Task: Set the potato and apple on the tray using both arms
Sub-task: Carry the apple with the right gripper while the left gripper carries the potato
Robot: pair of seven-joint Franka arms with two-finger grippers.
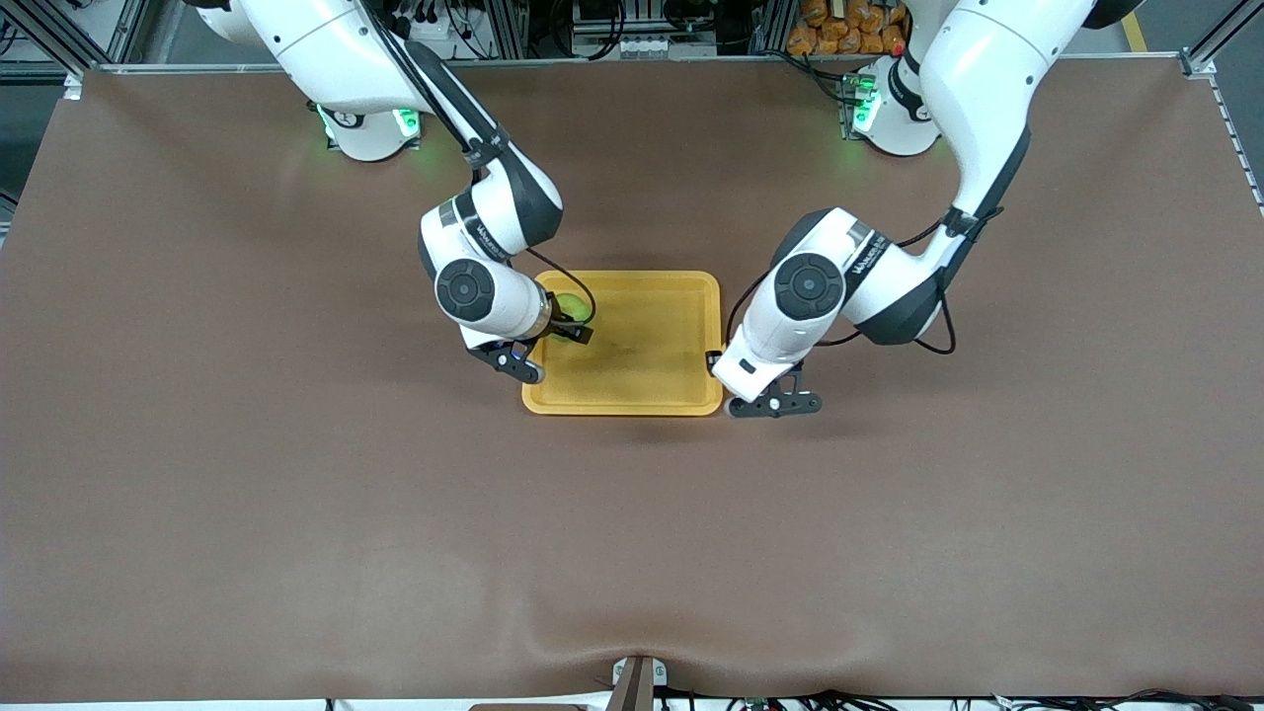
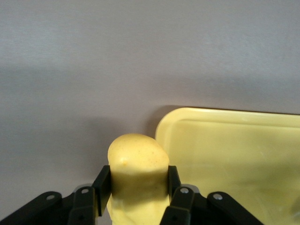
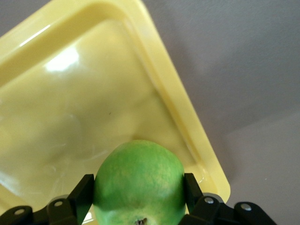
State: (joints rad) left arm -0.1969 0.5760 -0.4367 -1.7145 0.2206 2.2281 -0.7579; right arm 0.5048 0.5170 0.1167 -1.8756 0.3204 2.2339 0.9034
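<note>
Between the fingers of the right gripper (image 3: 139, 199) sits the apple (image 3: 139, 182), pinched on both sides and held over the tray (image 3: 70, 108), above the part of it toward the right arm's end; in the front view the apple (image 1: 572, 308) is mostly hidden by the arm's wrist, only a green sliver showing, and in the right wrist view its lower part is cut off at the frame edge; the left gripper (image 2: 139, 190) is clamped on the potato (image 2: 138, 171), which it holds over the brown table (image 1: 296, 494) just beside the tray's (image 2: 234, 154) corner at the left arm's end; in the front view the potato cannot be seen at all, covered by the left gripper (image 1: 713, 363) and its wrist beside the tray's (image 1: 642, 395) rim; small white lettering runs along each forearm band but is too small to read; counted, one apple, one potato, one tray, two arms, each with one gripper.
</note>
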